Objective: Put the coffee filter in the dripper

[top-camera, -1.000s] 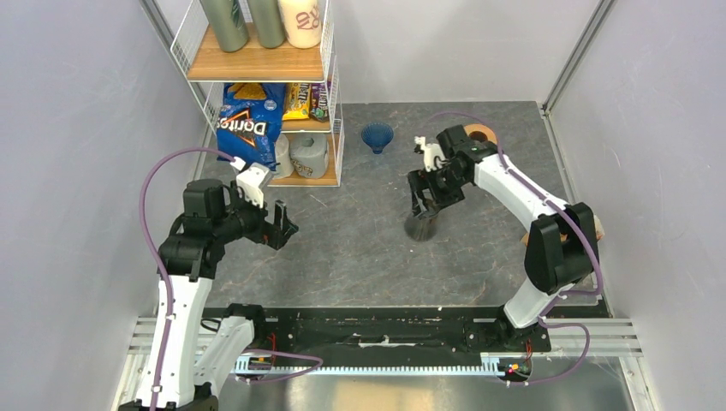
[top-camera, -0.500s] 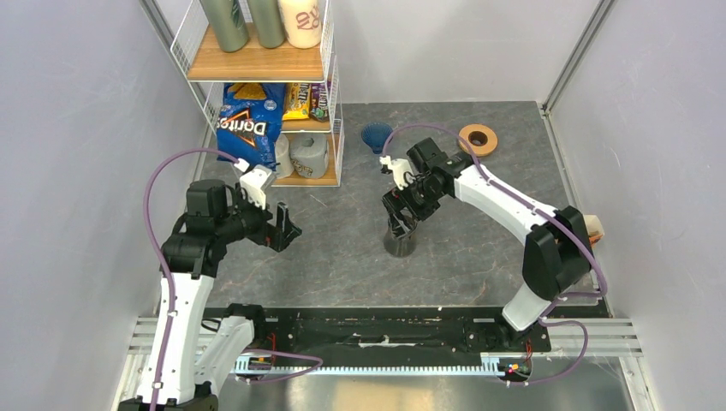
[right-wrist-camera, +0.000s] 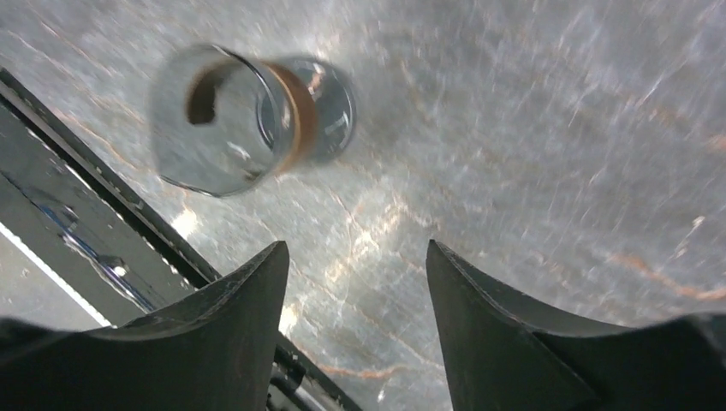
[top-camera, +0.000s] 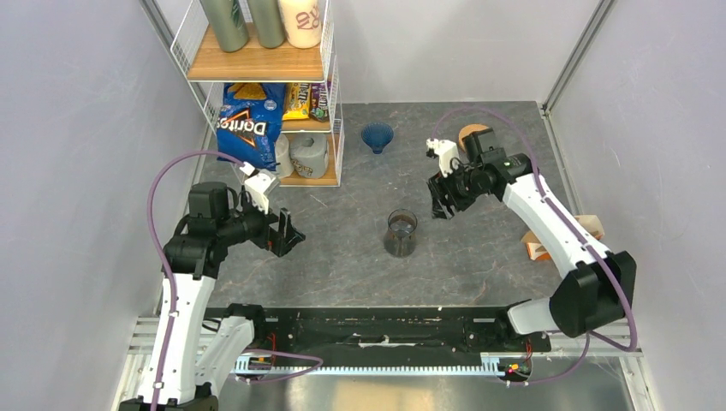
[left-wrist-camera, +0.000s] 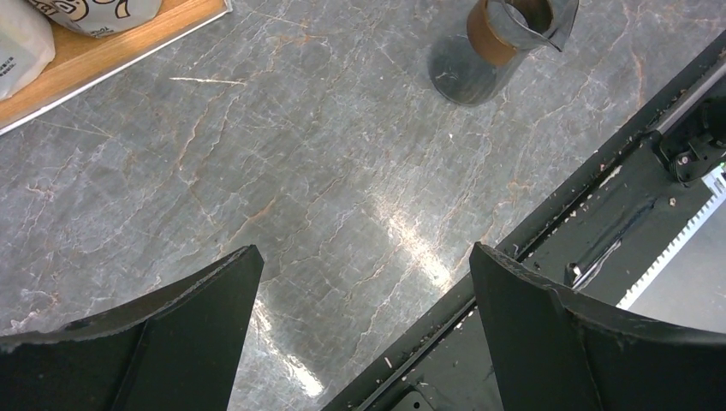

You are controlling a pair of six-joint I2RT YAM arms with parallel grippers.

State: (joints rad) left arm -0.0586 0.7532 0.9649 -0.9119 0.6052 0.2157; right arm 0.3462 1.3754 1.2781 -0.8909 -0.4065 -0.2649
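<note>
**Well apart: filter (top-camera: 591, 225) and dripper (top-camera: 377, 135)**

The dripper stands at the back of the tabletop (top-camera: 342, 257). The filter seems to lie at the right edge, partly behind the right arm (top-camera: 556, 229). Right tool (right-wrist-camera: 355, 248) and left tool (left-wrist-camera: 364, 253) both gape, empty. Pinched carelessly, thin paper could crumple.

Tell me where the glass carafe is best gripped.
Probably the brown collar at the waist of the carafe: its narrowest part. It stands upright with bare table around, so the open right end effector could come in level from the right.
</note>
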